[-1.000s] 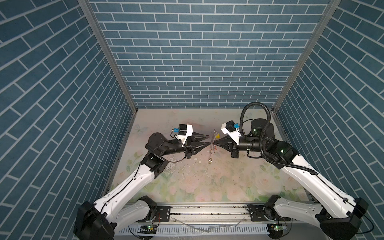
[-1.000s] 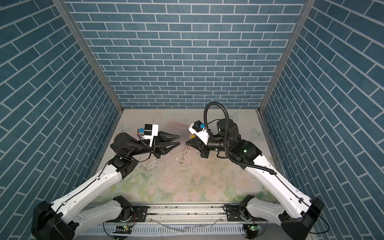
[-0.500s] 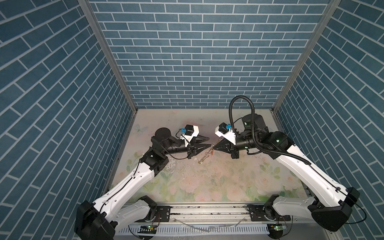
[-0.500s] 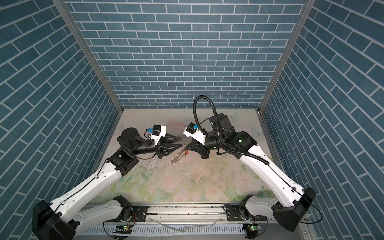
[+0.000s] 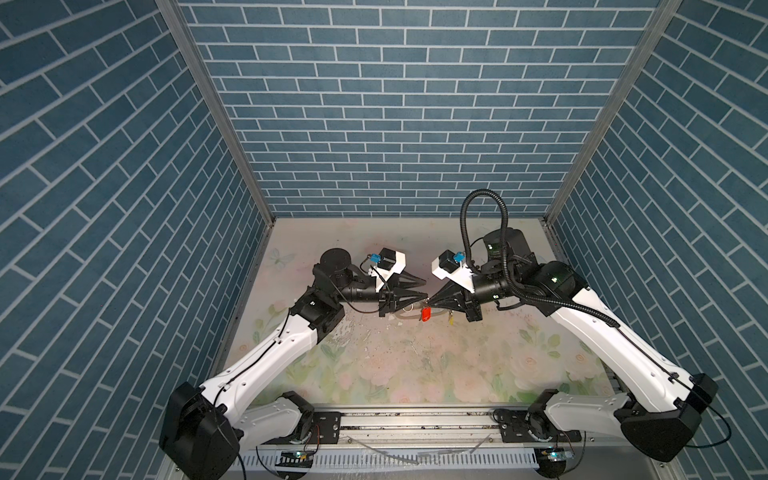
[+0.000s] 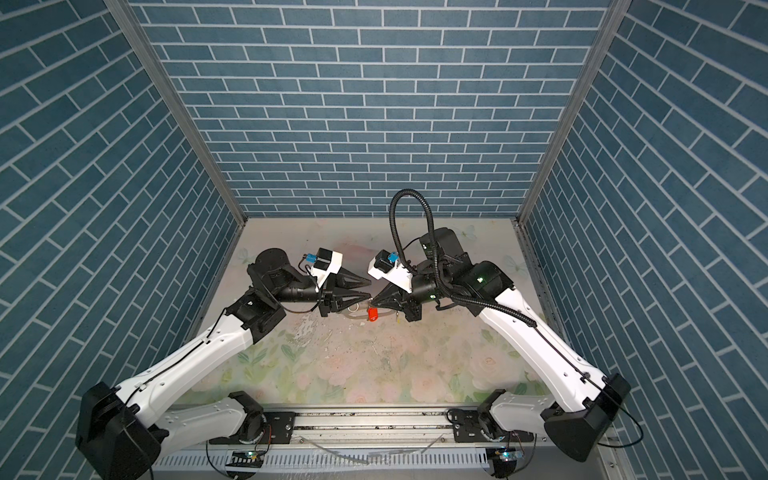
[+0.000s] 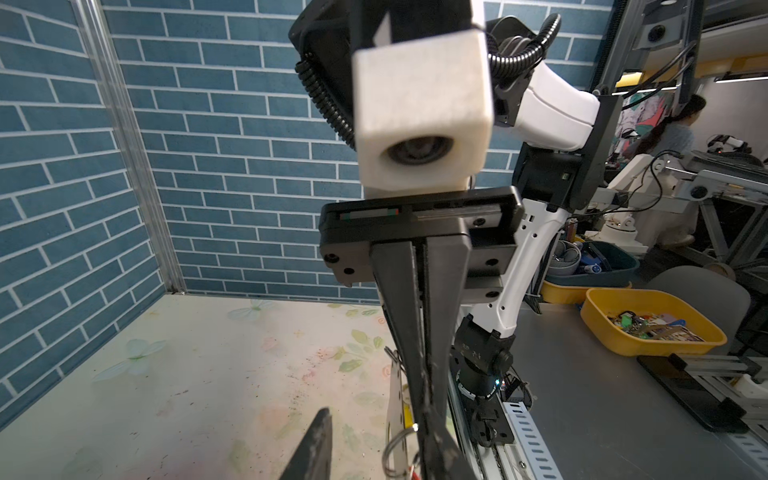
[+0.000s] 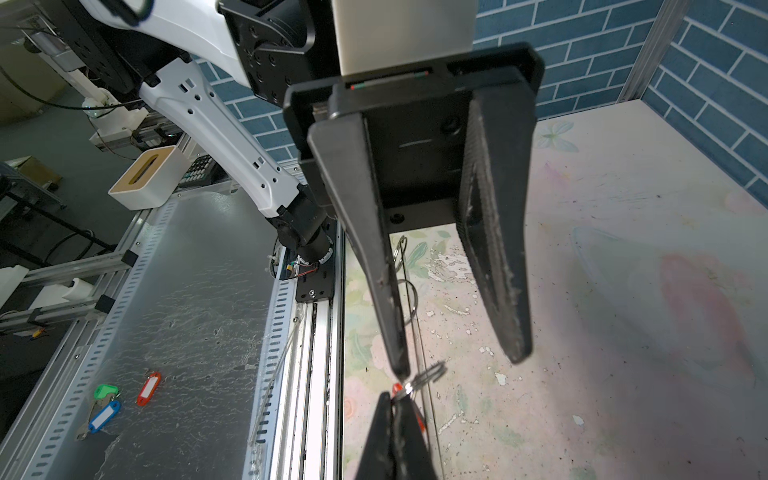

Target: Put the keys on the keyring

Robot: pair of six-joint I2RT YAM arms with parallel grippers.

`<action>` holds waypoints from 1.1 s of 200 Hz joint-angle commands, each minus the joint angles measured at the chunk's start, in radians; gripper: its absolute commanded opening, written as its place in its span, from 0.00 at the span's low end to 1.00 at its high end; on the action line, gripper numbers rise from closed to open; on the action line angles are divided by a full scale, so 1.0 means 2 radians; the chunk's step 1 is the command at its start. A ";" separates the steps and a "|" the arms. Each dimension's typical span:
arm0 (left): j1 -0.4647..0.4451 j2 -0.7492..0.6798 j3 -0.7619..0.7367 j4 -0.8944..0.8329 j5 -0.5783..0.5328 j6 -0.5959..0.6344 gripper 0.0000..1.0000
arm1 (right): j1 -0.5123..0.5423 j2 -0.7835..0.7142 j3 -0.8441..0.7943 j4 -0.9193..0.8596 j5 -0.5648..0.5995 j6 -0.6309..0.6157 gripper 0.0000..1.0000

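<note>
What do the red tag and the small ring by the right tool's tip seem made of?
The red tag looks like plastic: even bright red, slightly glossy. The ring looks like metal wire: silvery, shiny, with thin doubled turns like a split ring.

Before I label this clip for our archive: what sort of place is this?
Probably a robotics lab test cell: blue brick-print panels enclose a floral tabletop, and beyond it a wrist view shows a yellow bin of small parts.

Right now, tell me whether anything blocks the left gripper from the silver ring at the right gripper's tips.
Nothing visible does. The left gripper is open, with one finger right beside the silver ring held by the shut right gripper. Whether they touch cannot be told.
</note>
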 commanded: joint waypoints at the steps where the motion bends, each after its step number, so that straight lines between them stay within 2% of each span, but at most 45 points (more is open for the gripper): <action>1: 0.002 -0.001 0.013 0.008 0.033 -0.003 0.36 | -0.005 -0.004 0.021 -0.004 -0.033 -0.033 0.00; 127: 0.002 0.039 0.050 -0.019 0.080 -0.002 0.37 | -0.014 -0.007 0.021 0.000 -0.060 -0.042 0.00; 220: 0.002 0.042 0.053 -0.038 0.112 0.005 0.33 | -0.023 -0.011 0.017 0.008 -0.071 -0.043 0.00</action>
